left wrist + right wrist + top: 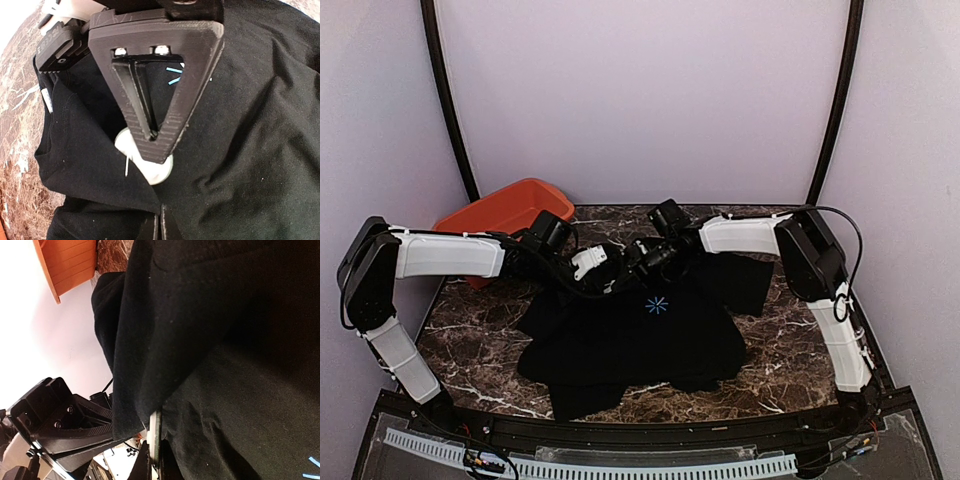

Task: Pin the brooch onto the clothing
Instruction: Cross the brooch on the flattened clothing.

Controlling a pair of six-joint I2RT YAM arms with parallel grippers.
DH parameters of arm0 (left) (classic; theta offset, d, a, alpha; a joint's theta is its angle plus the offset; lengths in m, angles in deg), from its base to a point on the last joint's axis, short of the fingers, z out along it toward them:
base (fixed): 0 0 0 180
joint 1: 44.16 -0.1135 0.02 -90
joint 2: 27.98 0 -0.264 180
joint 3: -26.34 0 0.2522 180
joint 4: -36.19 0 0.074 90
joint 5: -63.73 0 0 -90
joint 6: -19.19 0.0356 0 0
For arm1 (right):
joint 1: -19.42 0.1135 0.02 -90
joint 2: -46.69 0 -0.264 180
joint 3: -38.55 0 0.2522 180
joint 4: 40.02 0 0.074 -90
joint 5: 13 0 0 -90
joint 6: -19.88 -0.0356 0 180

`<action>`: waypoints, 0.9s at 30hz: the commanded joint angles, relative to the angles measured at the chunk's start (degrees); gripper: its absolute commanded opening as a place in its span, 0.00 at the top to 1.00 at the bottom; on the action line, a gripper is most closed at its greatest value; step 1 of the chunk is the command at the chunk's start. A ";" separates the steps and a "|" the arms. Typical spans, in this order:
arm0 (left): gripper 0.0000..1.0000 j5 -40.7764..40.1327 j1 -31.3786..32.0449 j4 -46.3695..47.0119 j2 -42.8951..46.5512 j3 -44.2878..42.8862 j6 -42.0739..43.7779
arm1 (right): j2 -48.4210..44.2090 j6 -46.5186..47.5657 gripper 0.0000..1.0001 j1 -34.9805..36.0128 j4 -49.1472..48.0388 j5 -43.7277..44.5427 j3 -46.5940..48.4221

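The clothing (640, 345), a black T-shirt with a light-blue starburst (657, 305), lies spread on the marble table. Both grippers meet at its collar side. My right gripper (156, 467) is shut on the brooch (156, 432), which shows edge-on against a raised fold of fabric. In the left wrist view the brooch (157, 174) shows as a pale round disc under the right gripper's triangular finger (165, 100), with its thin pin (127, 166) lying against the cloth. My left gripper (160, 222) is shut on a fold of the clothing (250, 150) just below the disc.
An orange bin (500, 215) stands at the back left of the table, beside the left arm. Marble tabletop (470, 330) shows on both sides of the shirt. The two wrists crowd together over the collar.
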 commanded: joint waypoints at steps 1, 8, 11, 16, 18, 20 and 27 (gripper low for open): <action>0.99 0.20 0.35 -1.74 0.03 -1.03 0.50 | 1.84 3.18 1.00 0.79 3.64 1.05 2.60; 0.99 -0.29 0.41 -1.67 0.25 -1.03 0.59 | 2.11 8.17 1.00 2.04 7.90 2.01 1.88; 0.99 -0.09 0.41 -1.63 0.32 -1.03 0.59 | 2.05 9.19 1.00 2.81 8.27 1.82 1.75; 0.99 0.64 0.39 -1.73 0.16 -0.99 0.58 | 2.04 10.37 1.00 3.77 8.25 0.96 3.57; 0.99 1.53 0.38 -1.80 0.08 -1.05 0.70 | 1.93 10.85 1.00 3.83 7.97 0.52 4.12; 0.99 2.07 0.48 -2.01 -0.13 -1.17 0.76 | 1.74 11.18 1.00 3.88 7.56 0.04 4.35; 0.99 2.38 0.58 -2.85 -0.88 -1.81 0.94 | 1.13 12.54 1.00 3.99 6.47 -1.34 4.55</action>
